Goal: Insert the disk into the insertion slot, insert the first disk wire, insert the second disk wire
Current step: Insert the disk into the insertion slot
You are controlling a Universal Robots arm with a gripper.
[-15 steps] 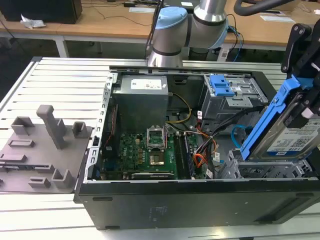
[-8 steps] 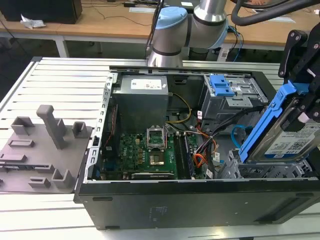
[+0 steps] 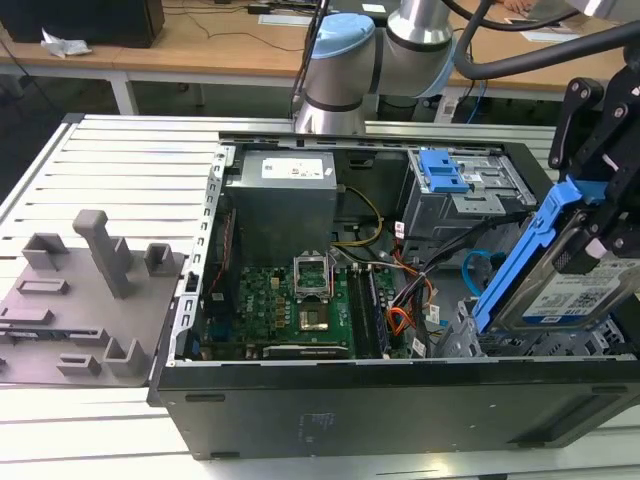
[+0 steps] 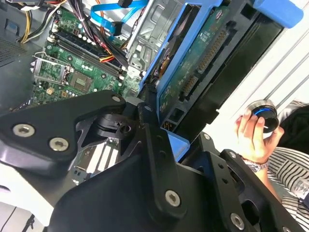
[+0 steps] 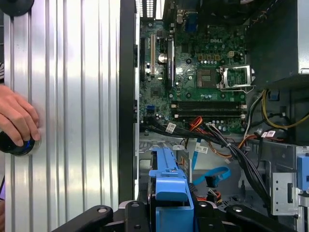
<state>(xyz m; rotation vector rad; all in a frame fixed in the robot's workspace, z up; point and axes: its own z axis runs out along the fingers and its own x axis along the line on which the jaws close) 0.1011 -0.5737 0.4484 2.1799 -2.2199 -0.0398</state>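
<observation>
At the PC case's (image 3: 380,400) end on the exterior view's right, the disk (image 3: 572,292) hangs tilted, label side up, its blue carrier rail (image 3: 520,262) sloping down into the case. The gripper (image 3: 598,238) is clenched on the disk, w/ black fingers either side of it. In the second wrist view the disk's green circuit-board underside (image 4: 203,53) faces the camera. In the first wrist view the rail (image 5: 169,186) runs out from btwn the gripper's (image 5: 170,215) linkage.

The disk's lower edge sits just over the insertion slot (image 3: 462,338), the low grey perforated cage in that same corner of the case; can't tell if they touch. The disk isn't seated in the bay yet.

Inside the case, next to the slot, lie a loose blue cable (image 3: 470,268) and an orange and black wire bundle (image 3: 402,318). Along the case's far wall is the taller grey cage w/ blue latches (image 3: 447,175). Mid-case lies the green motherboard (image 3: 290,300), w/ the grey power supply (image 3: 283,200) beyond it.

Outside the case, on the exterior view's left, a grey fixture plate (image 3: 85,300) rests on the slatted aluminium table (image 3: 130,160). The robot arm (image 3: 345,60) stands beyond the case's far wall. Beside the case in the second wrist view, a person's hand (image 4: 251,135) grips a round black knob (image 4: 264,112) w/ a blue ring. The first wrist view has that hand (image 5: 17,116) on the table slats.
</observation>
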